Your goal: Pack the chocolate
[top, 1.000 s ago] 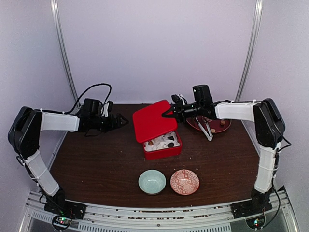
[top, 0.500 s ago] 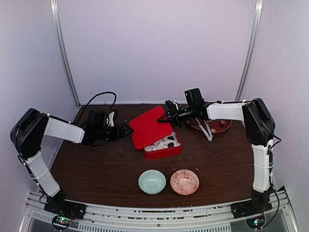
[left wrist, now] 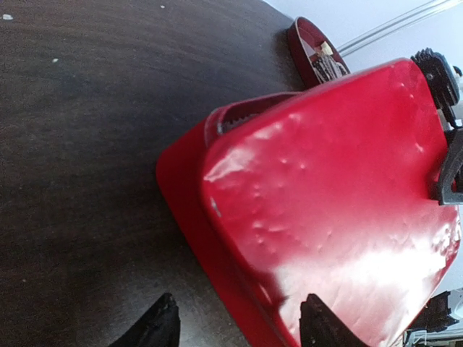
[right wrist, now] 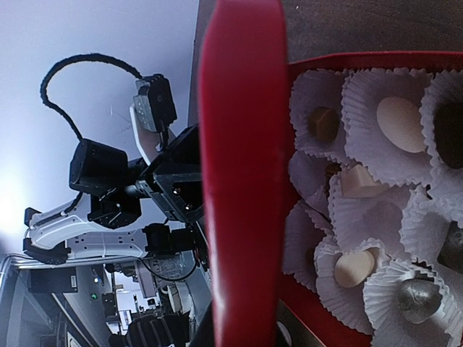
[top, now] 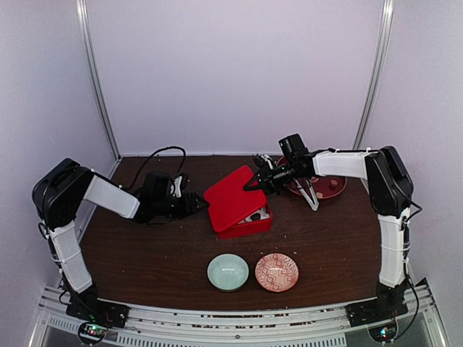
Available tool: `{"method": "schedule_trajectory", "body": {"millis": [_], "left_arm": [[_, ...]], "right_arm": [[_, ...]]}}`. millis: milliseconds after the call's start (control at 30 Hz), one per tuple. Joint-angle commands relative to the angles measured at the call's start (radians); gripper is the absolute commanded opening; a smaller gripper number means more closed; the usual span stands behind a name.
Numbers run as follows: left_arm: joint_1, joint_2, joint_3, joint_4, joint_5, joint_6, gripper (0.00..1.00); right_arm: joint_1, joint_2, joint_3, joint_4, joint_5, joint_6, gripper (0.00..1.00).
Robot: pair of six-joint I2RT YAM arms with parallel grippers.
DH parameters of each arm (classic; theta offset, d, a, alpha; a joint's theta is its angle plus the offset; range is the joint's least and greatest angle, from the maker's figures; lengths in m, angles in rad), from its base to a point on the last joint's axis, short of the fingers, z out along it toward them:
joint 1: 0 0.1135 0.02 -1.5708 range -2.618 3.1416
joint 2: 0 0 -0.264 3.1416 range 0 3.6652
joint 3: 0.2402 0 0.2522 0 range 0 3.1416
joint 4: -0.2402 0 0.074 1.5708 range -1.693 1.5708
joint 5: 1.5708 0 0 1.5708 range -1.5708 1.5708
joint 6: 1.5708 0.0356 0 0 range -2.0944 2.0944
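Note:
The red box stands mid-table with its red lid tilted low over it. My right gripper is shut on the lid's far right edge; in the right wrist view the lid's rim runs up from between my jaws. Beside it the chocolate sits in white paper cups: a whitish piece, a tan one, a dark one. My left gripper is open at the box's left side, its fingertips straddling the box edge.
A red plate at the back right holds slim silver tongs and a brown piece. A pale green bowl and a patterned pink dish stand near the front. The plate also shows in the left wrist view.
The right gripper has brought the lid down and forward over the box, so it now hides most of the inside. The left gripper has moved right, up to the box.

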Motion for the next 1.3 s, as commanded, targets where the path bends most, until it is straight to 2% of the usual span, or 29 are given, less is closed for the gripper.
{"method": "schedule_trajectory", "body": {"millis": [0,333,633,767,1033,1133,1267], "left_arm": [[-0.027,0.018,0.053,0.048,0.008,0.009,0.59],[-0.04,0.076,0.118,0.023,0.015,0.014,0.55],[-0.049,0.11,0.17,-0.024,0.015,0.022,0.46],[-0.058,0.118,0.194,-0.037,0.014,0.025,0.45],[-0.065,0.13,0.222,-0.077,0.005,0.036,0.45],[-0.064,0.131,0.225,-0.088,0.004,0.046,0.45],[-0.069,0.136,0.23,-0.094,0.008,0.047,0.46]], "right_arm": [[-0.021,-0.008,0.002,-0.005,0.006,-0.033,0.06],[-0.034,0.003,-0.009,0.027,0.012,-0.014,0.07],[-0.077,-0.02,-0.035,0.006,0.065,-0.03,0.29],[-0.102,-0.035,-0.037,-0.03,0.106,-0.052,0.34],[-0.138,-0.058,0.016,-0.31,0.313,-0.267,0.54],[-0.141,-0.051,0.017,-0.356,0.37,-0.306,0.56],[-0.132,-0.031,0.018,-0.347,0.336,-0.319,0.58]]}}
